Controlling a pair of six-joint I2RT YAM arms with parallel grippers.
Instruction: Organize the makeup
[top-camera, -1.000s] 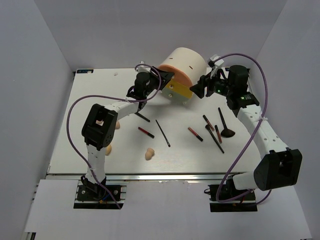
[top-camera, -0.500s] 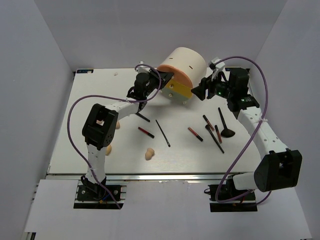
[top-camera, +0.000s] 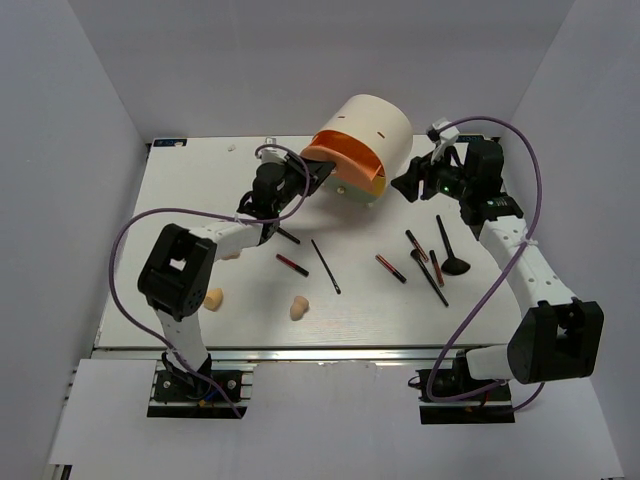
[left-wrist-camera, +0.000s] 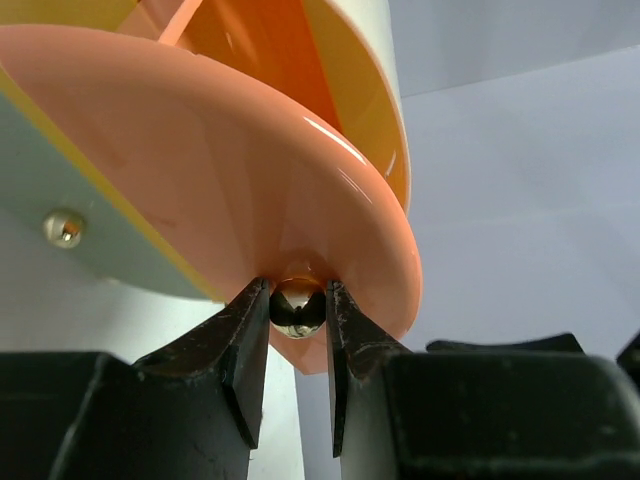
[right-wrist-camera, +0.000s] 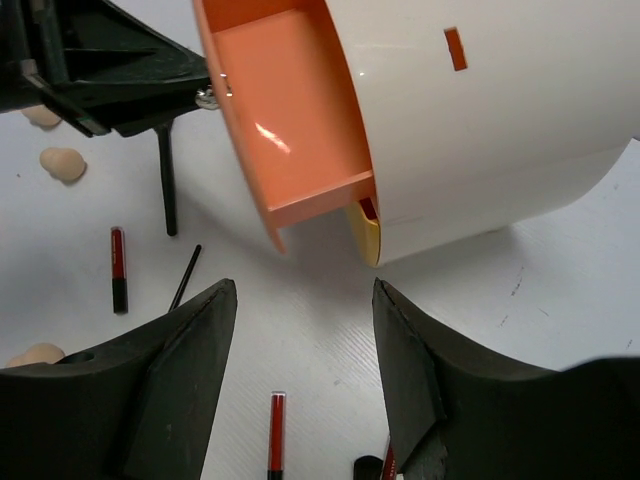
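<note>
- The white worktop (top-camera: 180, 200) carries everything; the makeup lies scattered over its middle and right, all of it outside the case.
- The cream cylindrical case (top-camera: 378, 125) lies on its side at the far edge, its drawer fronts turned toward the arms.
- The right arm (top-camera: 520, 250) reaches to the right of the case. The right jaws are spread wide, hold nothing, and hang above the worktop just beside the case.
- The left arm (top-camera: 215, 232) reaches to the case front. The left jaws are pinched tight on the drawer's knob.
- The orange drawer (right-wrist-camera: 290, 130) stands partway out of the case, above a yellow drawer front (right-wrist-camera: 366, 232).
- A black brush (top-camera: 447, 245) with a flared head lies at the right, near a second thin brush (top-camera: 430, 275).
- A slim black stick (top-camera: 325, 266) lies near the middle.
- Short red-and-black sticks (top-camera: 291, 264) lie on either side of it.
- Beige sponges (top-camera: 299, 308) sit toward the near left, one partly hidden by the left arm.
- The metal knob (left-wrist-camera: 297, 306) is a small ball on the drawer's rim.
</note>
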